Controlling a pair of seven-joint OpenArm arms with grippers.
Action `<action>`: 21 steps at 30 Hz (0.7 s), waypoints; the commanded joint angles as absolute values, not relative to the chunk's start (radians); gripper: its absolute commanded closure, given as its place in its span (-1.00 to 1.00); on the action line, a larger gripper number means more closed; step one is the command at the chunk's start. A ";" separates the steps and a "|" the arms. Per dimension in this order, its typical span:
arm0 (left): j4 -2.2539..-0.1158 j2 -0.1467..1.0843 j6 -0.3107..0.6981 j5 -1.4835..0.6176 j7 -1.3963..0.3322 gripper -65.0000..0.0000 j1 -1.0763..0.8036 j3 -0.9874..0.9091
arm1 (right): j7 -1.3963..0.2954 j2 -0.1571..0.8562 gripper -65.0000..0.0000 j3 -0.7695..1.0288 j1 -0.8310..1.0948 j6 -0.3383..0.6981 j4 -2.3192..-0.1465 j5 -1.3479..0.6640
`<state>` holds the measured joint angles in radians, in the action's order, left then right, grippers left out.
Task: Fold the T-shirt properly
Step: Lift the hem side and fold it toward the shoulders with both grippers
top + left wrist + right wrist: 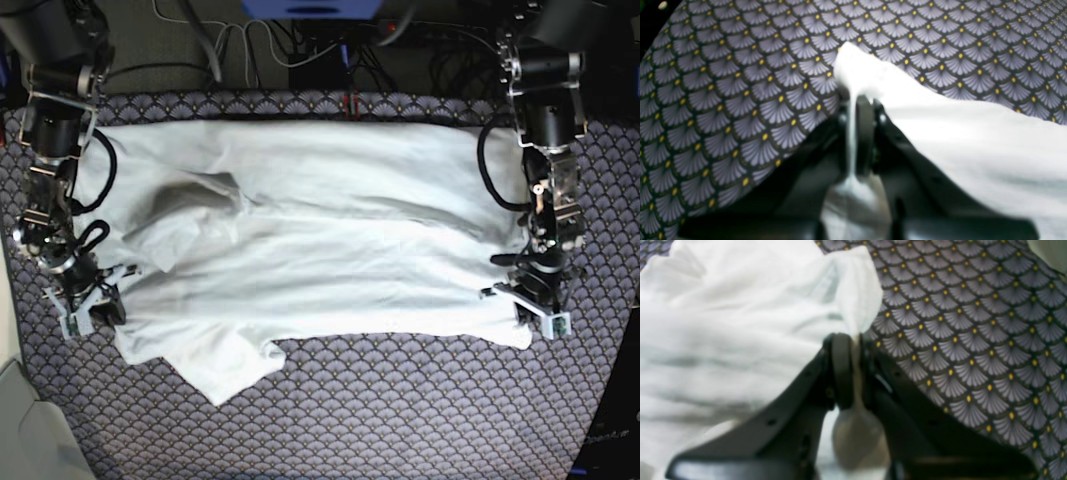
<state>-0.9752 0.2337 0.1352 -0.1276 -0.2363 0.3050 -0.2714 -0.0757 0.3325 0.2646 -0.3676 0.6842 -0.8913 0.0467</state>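
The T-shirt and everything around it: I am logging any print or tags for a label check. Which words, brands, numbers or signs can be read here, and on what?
None can be read in any view.
T-shirt: plain white, no print or tag showing.
Tablecloth: only a fan-scale pattern with yellow dots, no text.
Left gripper and right gripper: bare black parts, no markings legible.

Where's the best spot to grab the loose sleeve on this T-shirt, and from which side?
Probably the sleeve by its pointed tip, coming from the near edge of the tablecloth. It juts out flat past the T-shirt hem, with bare cloth around it, so nothing blocks that approach.
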 commanded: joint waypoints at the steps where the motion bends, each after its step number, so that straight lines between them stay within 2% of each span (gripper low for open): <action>1: -0.997 0.249 0.128 -0.128 -0.209 0.99 0.329 -0.275 | -0.051 0.352 0.93 0.285 -0.386 0.693 -0.909 0.033; 11: -1.010 0.249 0.128 -0.130 -0.211 0.99 0.306 -0.277 | -0.051 0.352 0.93 0.357 -0.297 0.698 -1.009 0.033; 21: -1.221 0.220 0.128 -0.130 -0.321 0.99 0.228 -0.278 | -0.051 0.352 0.93 0.358 -0.236 0.698 -1.087 0.031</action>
